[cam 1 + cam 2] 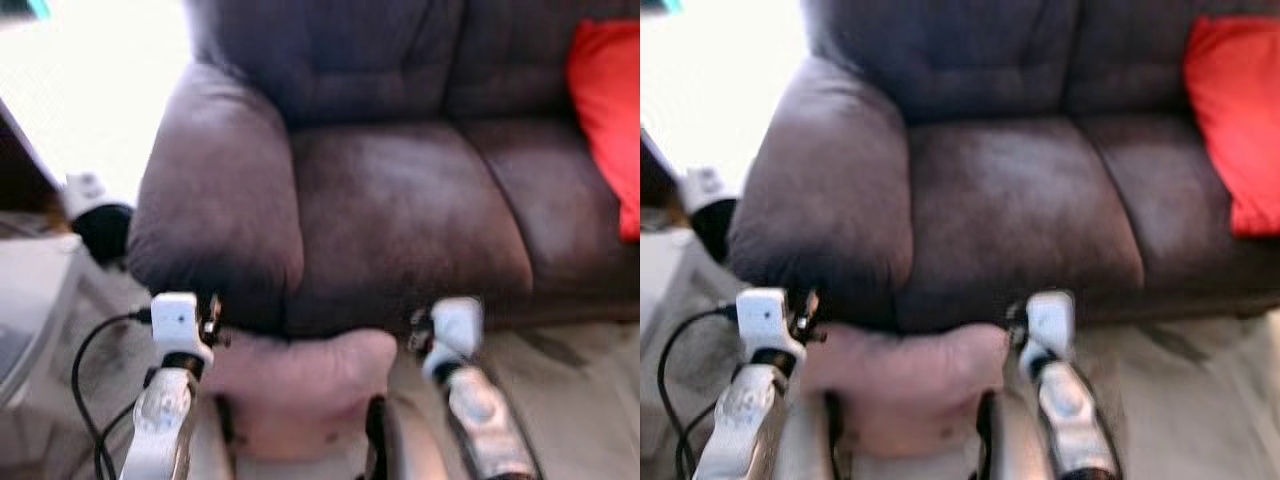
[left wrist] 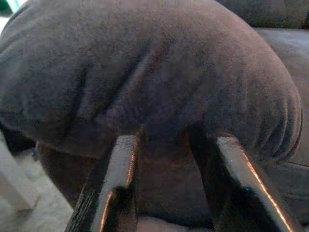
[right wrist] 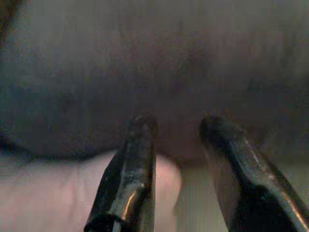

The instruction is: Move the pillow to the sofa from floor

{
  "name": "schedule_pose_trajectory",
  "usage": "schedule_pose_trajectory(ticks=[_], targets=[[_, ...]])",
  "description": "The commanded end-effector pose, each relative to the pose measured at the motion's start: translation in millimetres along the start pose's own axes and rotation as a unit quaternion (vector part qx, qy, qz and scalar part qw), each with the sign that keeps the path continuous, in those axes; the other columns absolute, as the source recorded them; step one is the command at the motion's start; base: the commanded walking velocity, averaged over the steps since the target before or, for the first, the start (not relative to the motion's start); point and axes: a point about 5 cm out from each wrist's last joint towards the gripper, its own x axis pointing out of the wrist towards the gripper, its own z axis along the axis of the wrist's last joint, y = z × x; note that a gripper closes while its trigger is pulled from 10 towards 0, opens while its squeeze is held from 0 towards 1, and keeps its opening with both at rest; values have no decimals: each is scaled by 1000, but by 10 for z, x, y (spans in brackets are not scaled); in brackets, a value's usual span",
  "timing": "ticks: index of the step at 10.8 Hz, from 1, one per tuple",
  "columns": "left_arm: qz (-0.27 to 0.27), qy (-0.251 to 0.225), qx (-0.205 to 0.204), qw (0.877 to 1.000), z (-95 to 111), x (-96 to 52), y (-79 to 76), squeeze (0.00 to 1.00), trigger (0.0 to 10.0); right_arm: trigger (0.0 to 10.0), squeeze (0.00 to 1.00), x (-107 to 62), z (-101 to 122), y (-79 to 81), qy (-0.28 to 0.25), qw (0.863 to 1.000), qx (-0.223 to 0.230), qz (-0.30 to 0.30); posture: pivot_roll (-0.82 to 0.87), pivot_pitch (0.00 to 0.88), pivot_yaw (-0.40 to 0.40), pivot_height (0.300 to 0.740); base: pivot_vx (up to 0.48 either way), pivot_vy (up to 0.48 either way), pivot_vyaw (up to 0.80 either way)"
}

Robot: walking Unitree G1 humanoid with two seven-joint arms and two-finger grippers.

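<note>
While both arms reach forward, left tool [image 2: 176, 154] and right tool [image 3: 178, 128] parted, flanking pink pillow [image 1: 300, 385].

**Dark sofa, pale floor, glare at ten o'clock**

A dark brown-grey sofa [image 1: 400, 200] spans the view, a red cushion [image 1: 608, 110] at two o'clock. Pale floor [image 1: 590, 390] lies below. Bright light washes out ten o'clock. A black cable [image 1: 85, 370] loops at eight o'clock.

Sofa [image 1: 400, 200]: matt suede-like cloth, soft nap. Pillow [image 1: 300, 385]: pink matt fabric. Red cushion [image 1: 610, 110]: smooth cloth. Left gripper [image 2: 174, 145] & right gripper [image 3: 178, 125]: glossy black fingers, prob. plastic.
</note>
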Motion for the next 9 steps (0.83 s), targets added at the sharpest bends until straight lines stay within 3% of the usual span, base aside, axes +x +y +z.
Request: schedule_pose_trajectory(ticks=[1, 2, 3, 6, 8, 9], targets=[[0, 8, 0, 1000, -26, -9, 3, 0, 10000, 10000, 0, -19, -70, -43, 22, 999, 26, -9, 103, 147, -54, 537, 0, 0, 0], [0, 10, 1, 1000, -36, -6, 13, 0, 10000, 10000, 0, -15, -183, -35, 69, 997, 34, -4, 100, 145, -54, 537, 0, 0, 0], [0, 12, 2, 1000, -38, -6, 8, 0, 10000, 10000, 1000, -20, -273, -18, 102, 993, 62, 7, 100, 142, -53, 537, 0, 0, 0], [-5, 16, 1, 1000, -40, -8, -5, 0, 10000, 10000, 1000, 53, -365, -67, 167, 975, 143, 4, 109, 155, -54, 537, 0, 0, 0], [-10, 10, 0, 1000, -8, 34, -37, 0, 10000, 10000, 1000, 158, -205, -107, 135, 977, 164, -4, 115, 177, -54, 537, 0, 0, 0], [-14, 4, -1, 1000, 32, 64, -60, 0, 10000, 10000, 1000, 220, -102, -109, 115, 974, 196, -3, 118, 191, -55, 537, 0, 0, 0]])
